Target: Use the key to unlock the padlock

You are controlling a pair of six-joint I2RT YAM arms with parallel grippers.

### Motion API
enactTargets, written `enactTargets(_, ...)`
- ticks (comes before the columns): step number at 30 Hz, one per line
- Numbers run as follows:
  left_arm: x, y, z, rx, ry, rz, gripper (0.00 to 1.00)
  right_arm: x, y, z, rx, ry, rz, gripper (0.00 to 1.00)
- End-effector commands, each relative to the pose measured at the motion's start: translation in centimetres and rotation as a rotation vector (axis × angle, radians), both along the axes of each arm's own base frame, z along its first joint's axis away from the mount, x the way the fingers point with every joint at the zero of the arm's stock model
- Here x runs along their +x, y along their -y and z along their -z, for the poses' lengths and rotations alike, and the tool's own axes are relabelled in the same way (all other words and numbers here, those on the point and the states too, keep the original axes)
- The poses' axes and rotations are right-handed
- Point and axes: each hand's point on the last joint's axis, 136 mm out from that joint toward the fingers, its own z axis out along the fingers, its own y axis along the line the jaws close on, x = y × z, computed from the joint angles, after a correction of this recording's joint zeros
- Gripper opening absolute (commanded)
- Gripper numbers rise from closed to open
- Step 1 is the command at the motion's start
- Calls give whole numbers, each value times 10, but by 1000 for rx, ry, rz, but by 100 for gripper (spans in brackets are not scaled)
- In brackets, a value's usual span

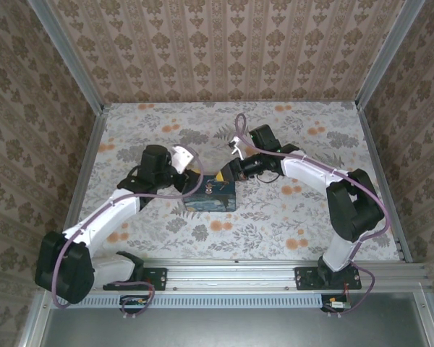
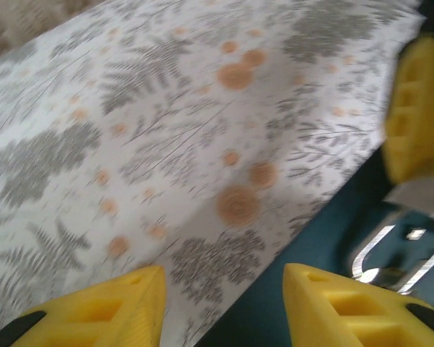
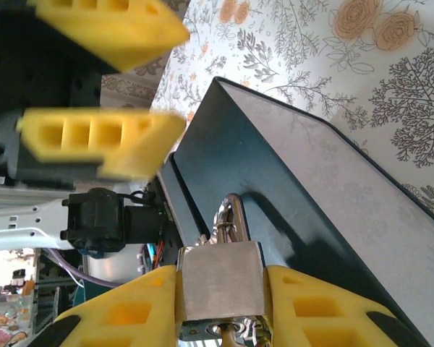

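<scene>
Fingers [image 3: 130, 311] of the right gripper [image 3: 220, 275] press on both flat sides of the padlock [image 3: 220, 289], pinching its square body between the yellow pads. The padlock is held over the top face of the dark blue tin [image 1: 211, 199]. Its shackle [image 3: 233, 210] loops up to the metal clasp [image 3: 220, 231] on that face. How the loop threads through the clasp is too crowded to make out. A bit of bright metal [image 3: 228, 334] sticks out under the padlock's body at the picture's bottom edge; what it is cannot be told.

The tin lies near the middle of the table [image 1: 311, 210], on a cloth printed with grey ferns and orange flowers. Both arms reach in over it from opposite sides and meet above its far edge.

The left gripper [image 2: 223, 271] is spread, with bare cloth and a corner of the tin showing between its two yellow fingers, and it grips nothing. It hovers just beside the tin's end, close to the padlock, so the space around the clasp is tight. In the left wrist view one of the right gripper's yellow fingers shows at the right edge, above the clasp.

A purple cable [image 1: 239, 126] arches over the right arm's wrist. Patterned wallpaper [image 1: 224, 50] covers the walls around the table, and an aluminium rail [image 1: 239, 269] runs along its near edge.
</scene>
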Motion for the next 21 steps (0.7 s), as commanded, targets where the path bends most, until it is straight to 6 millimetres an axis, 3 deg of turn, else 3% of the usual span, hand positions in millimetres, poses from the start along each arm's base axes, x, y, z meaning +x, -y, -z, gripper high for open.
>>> enactTargets(1, -6, -4, -3, -99, -96, -90, 47, 0, -1, -4, 11, 10, 35, 26)
enactTargets(6, -2, -31, 21, -116, -316, -246, 41, -3, -6, -9, 31, 33, 51, 26)
enactTargets(11, -12, -28, 39, -150, -411, -229, 37, -7, -14, -14, 65, 72, 37, 26)
enactTargets(21, -14, -13, 42, -211, -465, -171, 30, -11, -35, -37, 161, 126, 3, 26)
